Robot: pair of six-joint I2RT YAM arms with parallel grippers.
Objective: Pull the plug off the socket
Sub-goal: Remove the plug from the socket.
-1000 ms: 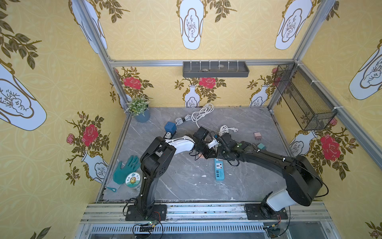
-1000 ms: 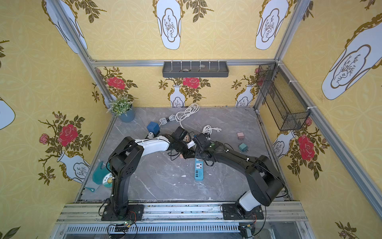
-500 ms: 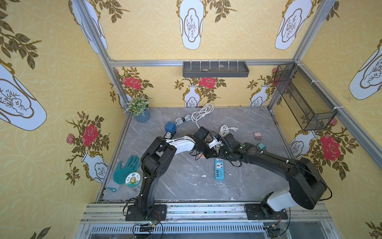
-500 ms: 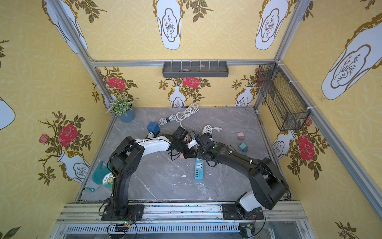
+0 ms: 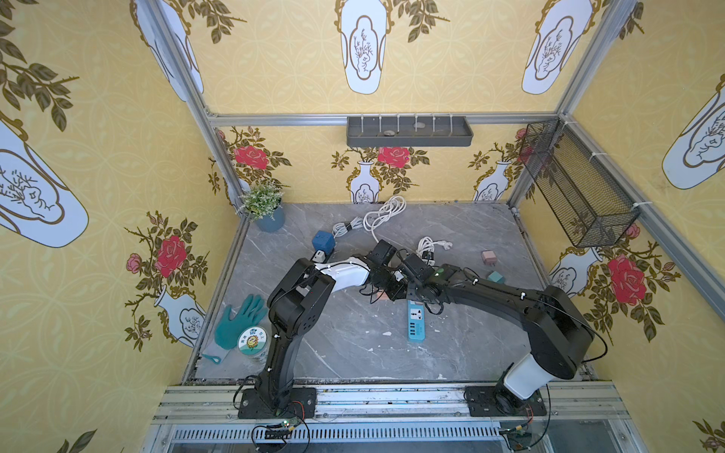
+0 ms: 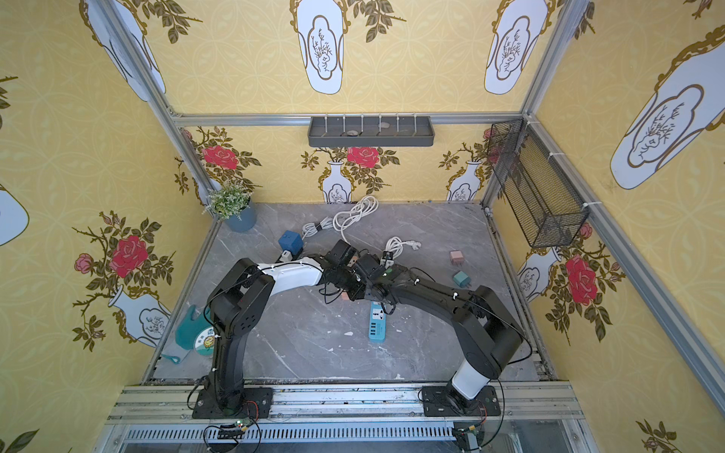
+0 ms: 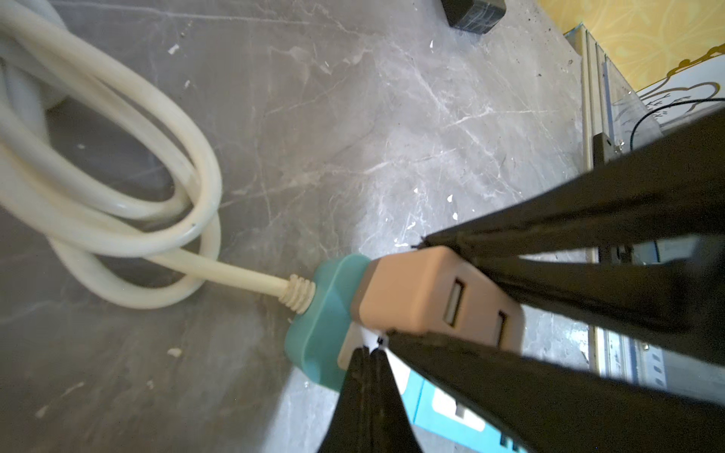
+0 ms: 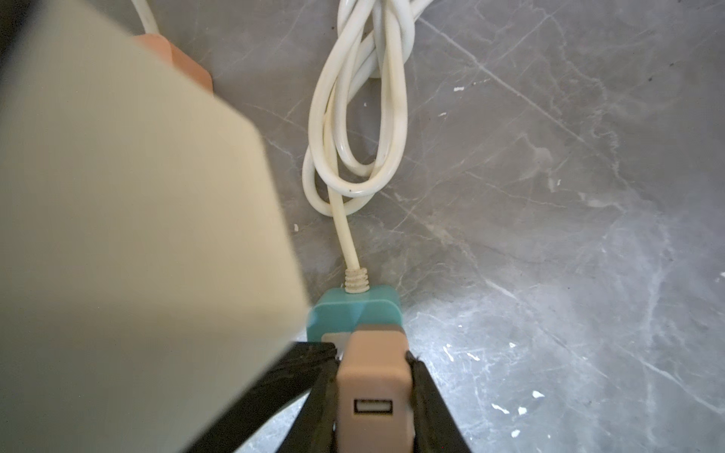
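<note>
Plug: we see a pink USB charger plug standing on the white face of the teal power strip, at the end where the cord enters; its body sits against the strip, with two USB ports facing away from it
Socket: the power strip lies flat on the grey marble bench, about mid-bench in both top views, with its far end hidden under the two arms
Right hand: the right hand is clamped on the pink plug, one black finger on each side of it, as we see in the right wrist view
Left hand: the left hand has its fingers pressed together with nothing between them; the tip rests on the white face of the strip, just beside the plug
Cord: a cream cord leaves the strip's end and lies in loose loops on the bench nearby
Arms: in both top views we see the two arms meet over the strip's far end, wrists close together
Also on the bench: a blue cube socket beyond the left arm, a loose pink charger and a teal one towards the right wall, and a green glove near the left edge
</note>
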